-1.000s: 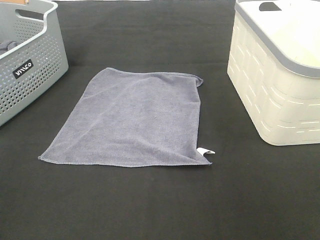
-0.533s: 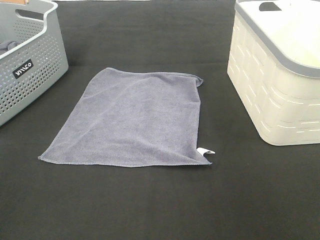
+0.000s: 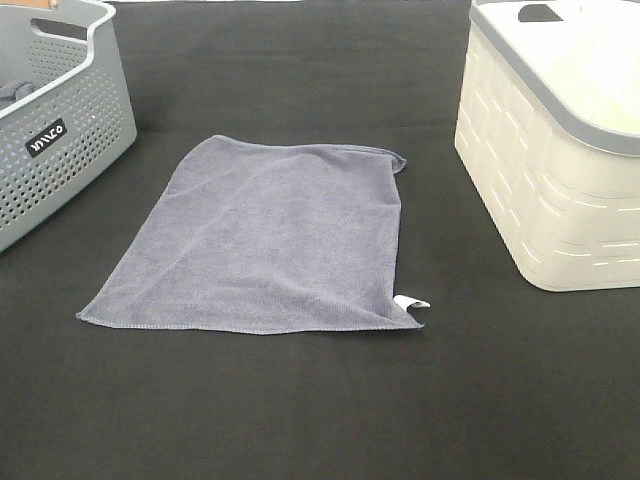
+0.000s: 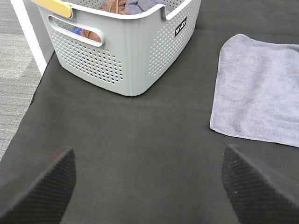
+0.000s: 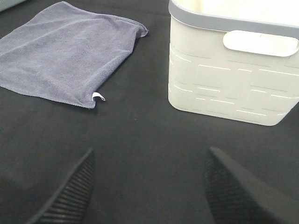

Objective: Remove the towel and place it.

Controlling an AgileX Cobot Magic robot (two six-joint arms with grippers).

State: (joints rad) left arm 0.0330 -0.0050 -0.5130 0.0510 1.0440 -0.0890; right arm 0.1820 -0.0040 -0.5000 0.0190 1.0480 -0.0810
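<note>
The grey-lavender towel [image 3: 265, 240] lies spread flat on the black table between the two baskets, its small white tag [image 3: 411, 302] at the near right corner. It also shows in the left wrist view [image 4: 259, 88] and the right wrist view [image 5: 60, 51]. My left gripper [image 4: 149, 186] is open and empty, hovering over bare table near the grey basket, apart from the towel. My right gripper [image 5: 149, 186] is open and empty, over bare table in front of the white basket. Neither gripper shows in the exterior high view.
A perforated grey basket [image 3: 60, 130] stands at the left, holding brown and bluish cloths [image 4: 126, 5]. A cream-white basket with a grey rim [image 3: 560, 150] stands at the right. The table's left edge and the floor show in the left wrist view [image 4: 23, 56].
</note>
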